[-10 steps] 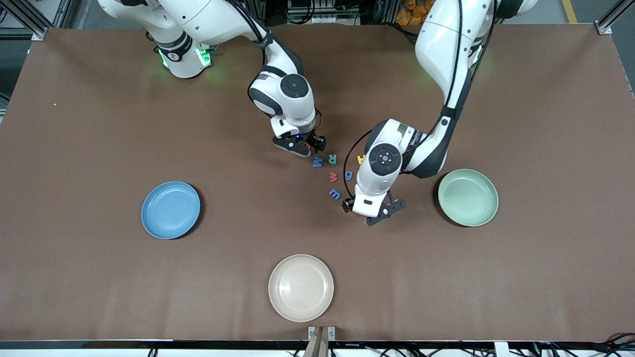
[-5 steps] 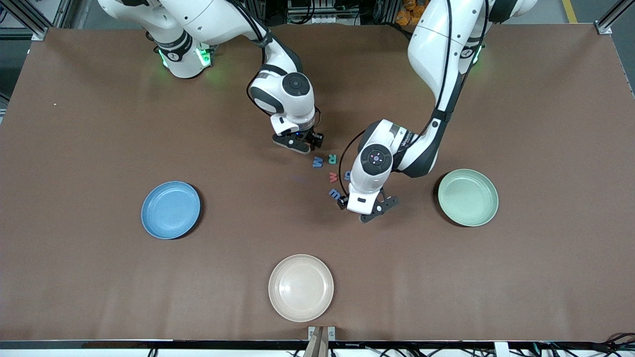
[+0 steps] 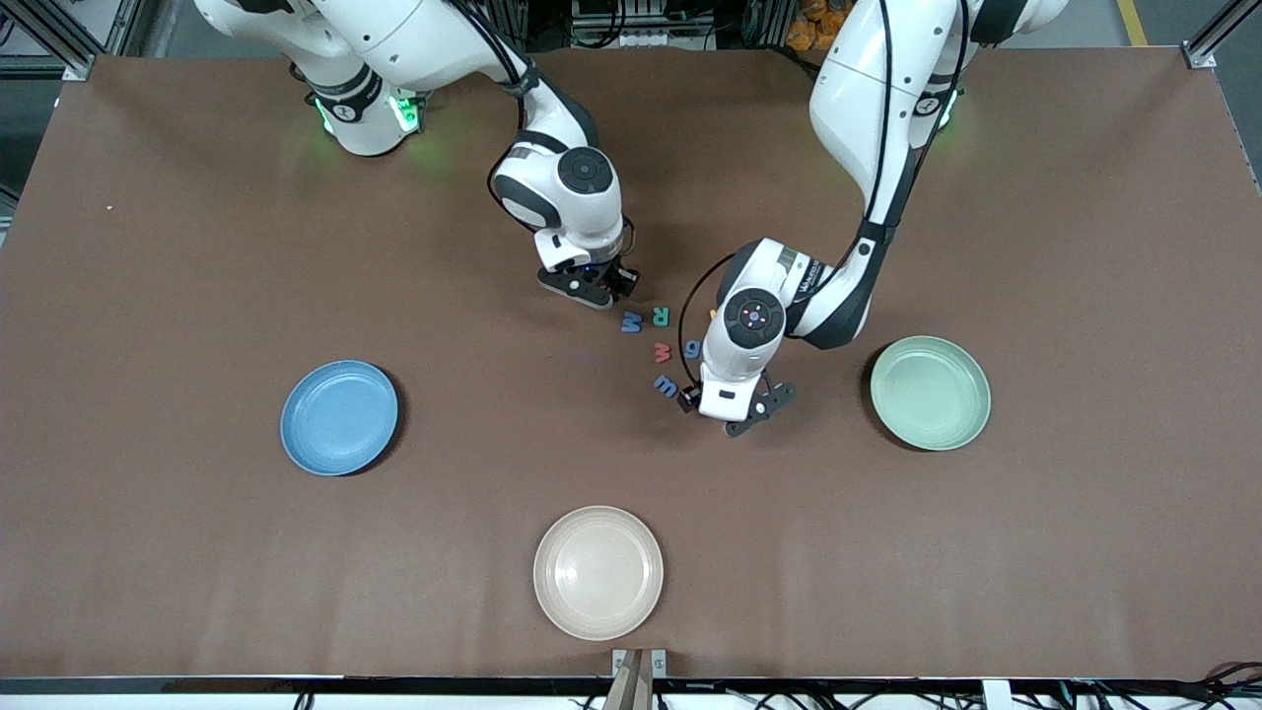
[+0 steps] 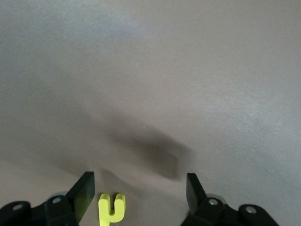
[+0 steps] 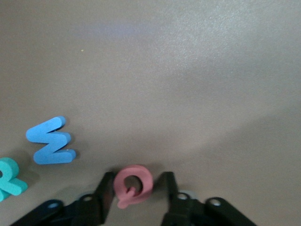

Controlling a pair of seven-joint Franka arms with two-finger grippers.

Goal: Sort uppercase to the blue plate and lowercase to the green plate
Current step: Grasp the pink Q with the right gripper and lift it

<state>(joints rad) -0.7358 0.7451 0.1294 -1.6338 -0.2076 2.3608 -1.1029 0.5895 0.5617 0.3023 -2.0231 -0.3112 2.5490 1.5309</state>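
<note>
Since a second ago the right gripper (image 5: 134,193) has begun closing its fingers around the red Q (image 5: 133,184), which lies on the table beside the blue W (image 5: 50,141) and green R (image 5: 8,180). Left gripper (image 4: 140,195) has shifted slightly; its jaws stand wide apart and empty over the yellow lowercase letter (image 4: 111,208). Blue plate (image 3: 338,417) and green plate (image 3: 930,392) sit well apart, both holding no letters.

Both arms: glossy white shells w/ black joints, black cables, green base lights; black fingers (image 5: 104,195).
</note>
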